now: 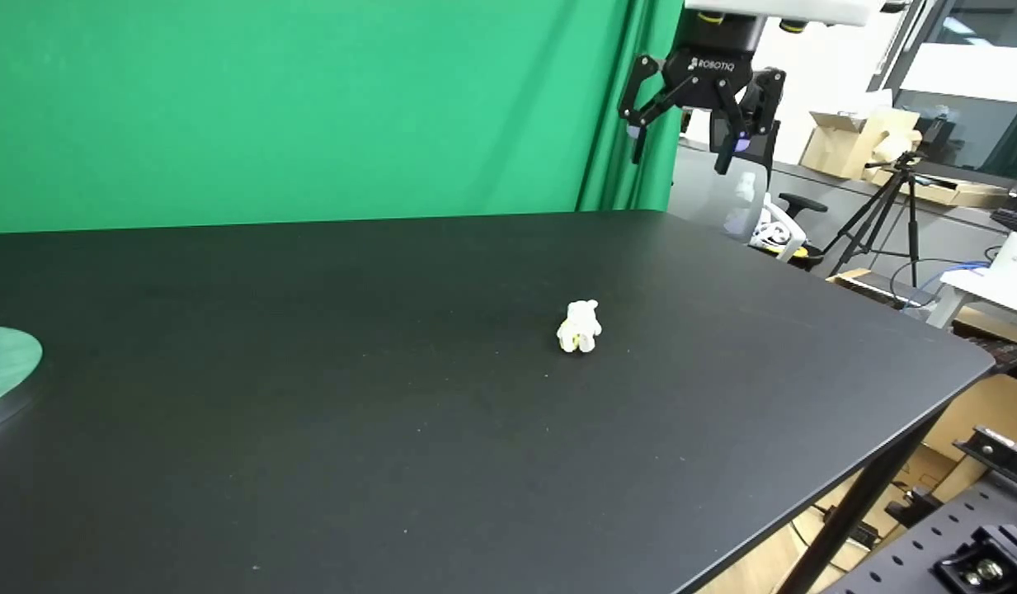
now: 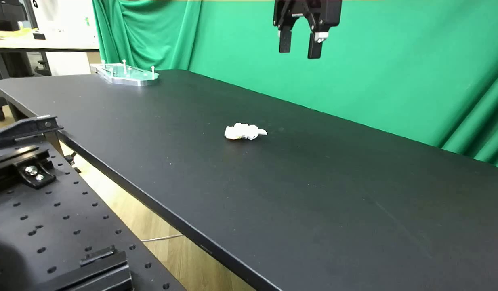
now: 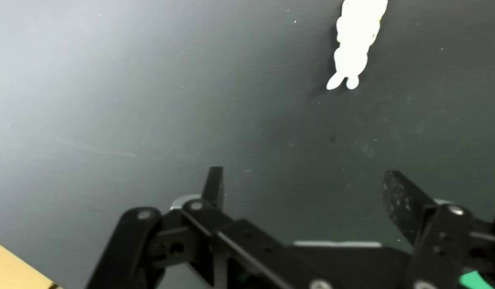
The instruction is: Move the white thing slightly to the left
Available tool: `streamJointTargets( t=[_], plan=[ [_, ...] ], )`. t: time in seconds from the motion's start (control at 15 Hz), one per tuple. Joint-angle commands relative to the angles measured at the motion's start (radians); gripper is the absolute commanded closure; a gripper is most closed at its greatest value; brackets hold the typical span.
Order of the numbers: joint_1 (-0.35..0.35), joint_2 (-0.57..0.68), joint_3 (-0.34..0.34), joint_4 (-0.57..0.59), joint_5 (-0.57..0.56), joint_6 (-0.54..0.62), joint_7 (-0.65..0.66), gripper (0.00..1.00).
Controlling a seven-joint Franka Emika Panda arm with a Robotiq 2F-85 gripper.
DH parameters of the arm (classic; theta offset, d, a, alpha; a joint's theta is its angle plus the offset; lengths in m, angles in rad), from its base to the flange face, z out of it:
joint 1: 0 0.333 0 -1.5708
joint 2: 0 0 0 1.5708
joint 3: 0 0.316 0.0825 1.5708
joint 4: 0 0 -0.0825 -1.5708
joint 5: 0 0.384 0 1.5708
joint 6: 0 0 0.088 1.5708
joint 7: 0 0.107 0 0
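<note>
White toy (image 2: 245, 131), one: rabbit-shaped, two ears (image 3: 335, 81), lying on the black table (image 1: 310, 412). We find it at seven o'clock from the gripper (image 1: 680, 167) in both exterior views, at one o'clock in the wrist view.

Handling: we judge it light and steady where it lies; whether plush or hard plastic we cannot tell, so we advise a gentle squeeze. Best hold, by our estimate: across the mid-body, pinched from both flanks, after a slight turn; the ears look too thin for a sound grip.

Gripper, one: two fingers (image 3: 402, 200) spread wide, nothing between them, well above the table and apart from the white toy.

Also counted by us: one table; one green-topped tray (image 2: 133, 82), at ten o'clock from the white toy in an exterior view; one tripod (image 1: 912, 210), at two o'clock from it in an exterior view.
</note>
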Motion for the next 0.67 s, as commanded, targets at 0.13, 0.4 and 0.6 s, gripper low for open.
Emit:
streamJointTargets(
  t=[0.13, 0.4, 0.6],
  plan=[
    [0.024, 0.171, -0.027, 0.038, -0.057, 0.125, 0.143, 0.0],
    [0.085, 0.288, -0.063, 0.053, -0.027, 0.26, 0.116, 0.0],
    [0.135, 0.361, -0.086, 0.067, 0.033, 0.339, 0.086, 0.0]
  ],
)
